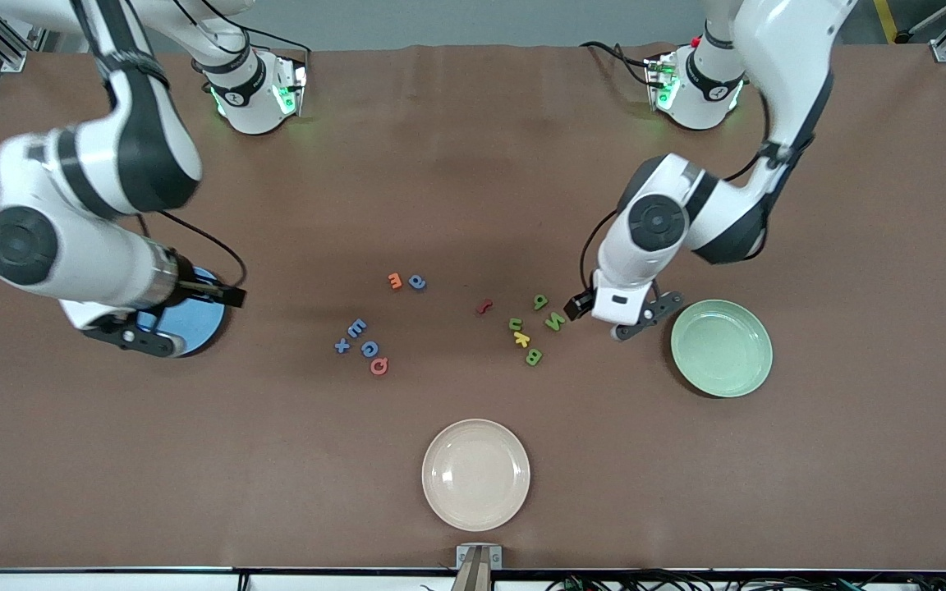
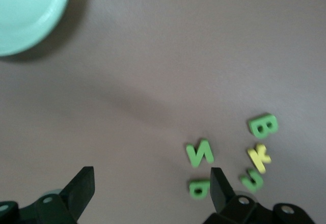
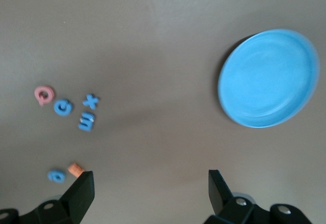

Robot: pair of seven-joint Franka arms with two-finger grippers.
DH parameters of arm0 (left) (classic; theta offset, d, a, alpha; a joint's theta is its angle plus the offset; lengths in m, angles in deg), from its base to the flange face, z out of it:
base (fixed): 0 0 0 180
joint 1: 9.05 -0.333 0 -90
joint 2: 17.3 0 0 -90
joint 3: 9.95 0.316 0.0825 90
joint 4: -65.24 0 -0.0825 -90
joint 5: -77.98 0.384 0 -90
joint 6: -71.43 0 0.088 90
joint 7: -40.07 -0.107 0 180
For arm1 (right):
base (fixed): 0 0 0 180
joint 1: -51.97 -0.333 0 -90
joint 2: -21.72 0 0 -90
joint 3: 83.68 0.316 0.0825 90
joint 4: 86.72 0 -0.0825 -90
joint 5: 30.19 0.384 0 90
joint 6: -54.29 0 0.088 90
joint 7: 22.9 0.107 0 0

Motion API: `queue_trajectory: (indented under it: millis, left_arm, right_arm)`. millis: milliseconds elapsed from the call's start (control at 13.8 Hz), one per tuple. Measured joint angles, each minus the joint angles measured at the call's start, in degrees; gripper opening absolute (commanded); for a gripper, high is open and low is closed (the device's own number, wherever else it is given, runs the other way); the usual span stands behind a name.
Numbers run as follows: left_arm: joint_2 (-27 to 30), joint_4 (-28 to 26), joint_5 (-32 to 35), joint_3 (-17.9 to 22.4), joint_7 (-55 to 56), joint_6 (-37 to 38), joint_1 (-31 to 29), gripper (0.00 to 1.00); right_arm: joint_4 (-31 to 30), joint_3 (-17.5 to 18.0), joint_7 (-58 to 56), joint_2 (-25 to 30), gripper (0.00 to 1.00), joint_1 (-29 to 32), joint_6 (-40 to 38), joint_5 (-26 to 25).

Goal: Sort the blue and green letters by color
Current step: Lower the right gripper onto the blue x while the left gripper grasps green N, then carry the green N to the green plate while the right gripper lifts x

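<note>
The cream plate [image 1: 475, 474] sits nearest the front camera, close to the middle of that edge of the surface [image 1: 473, 164], and holds nothing.

Farther in, toward the left arm's end, the green plate [image 1: 721, 347] is also bare. The four green letters [image 1: 534, 356] lie loose on the surface just beside it toward the middle: a B nearest the camera, then a small curved piece [image 1: 515, 325], an N [image 1: 554, 321] and a rounded letter [image 1: 540, 302]. A yellow letter [image 1: 521, 338] sits among them, touching or almost touching its neighbours, and a red letter [image 1: 484, 308] lies a little apart toward the centre.

The blue letters [image 1: 371, 349] lie toward the right arm's end: an X [image 1: 342, 345], a round one and an E [image 1: 356, 328] clustered with a pink letter [image 1: 378, 366] just beside the round one, and a fourth blue letter [image 1: 417, 282] farther off beside an orange letter [image 1: 395, 281]. The blue plate [image 1: 192, 322], near the right arm's end, is partly covered in the front view; the right wrist view shows it bare.

These pieces look light, chunky and stiff, probably foam or plastic; they should slide if nudged. I would pinch each across its flat sides or a straight stroke, taking outer ones first to avoid dragging the yellow or pink neighbour.

The left end effector [image 1: 633, 316] hovers over the surface between the green letters and green plate, fingers spread wide and empty. The right end effector [image 1: 140, 332] hangs high over bare surface between the blue plate and the letters, likewise wide and empty.
</note>
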Motion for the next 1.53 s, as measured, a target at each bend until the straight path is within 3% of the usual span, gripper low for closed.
queue_trajectory:
  millis: [218, 436, 654, 1090, 1236, 1381, 1526]
  left_arm:
    - [-5.0, 0.1, 3.0, 0.0, 8.8, -5.5, 0.9, 0.92]
    - [-7.6, 0.2, 3.2, 0.0, 15.2, -9.9, 1.4, 0.85]
    - [-9.5, 0.5, 3.2, 0.0, 19.1, -12.2, 2.7, 0.77]
    - [-11.1, 1.7, 3.2, 0.2, 19.6, -12.6, 2.9, 0.61]
    - [-11.4, 1.9, 3.2, 0.2, 19.6, -12.6, 2.9, 0.45]
    - [-11.4, 2.1, 3.2, 0.2, 19.6, -12.5, 2.9, 0.15]
    - [-11.3, 2.5, 3.2, 0.2, 19.6, -12.5, 2.9, 0.01]
  right_arm:
    - [-9.3, 0.0, 11.6, -0.7, 0.99, -2.9, 14.1, 0.7]
    - [-15.3, 0.1, 22.7, -1.8, 1.00, -6.6, 23.0, 0.8]
    - [-16.4, 0.1, 30.0, -5.2, 1.00, -8.7, 29.4, 0.8]
    - [-16.1, -0.3, 32.5, -11.7, 0.99, -8.9, 39.0, 0.8]
    - [-15.0, -0.4, 33.7, -13.6, 0.98, -8.9, 39.9, 0.8]
    - [-13.8, -0.4, 34.2, -15.0, 0.95, -8.9, 40.1, 0.8]
    - [-13.2, -0.4, 34.4, -15.9, 0.93, -8.9, 40.6, 0.7]
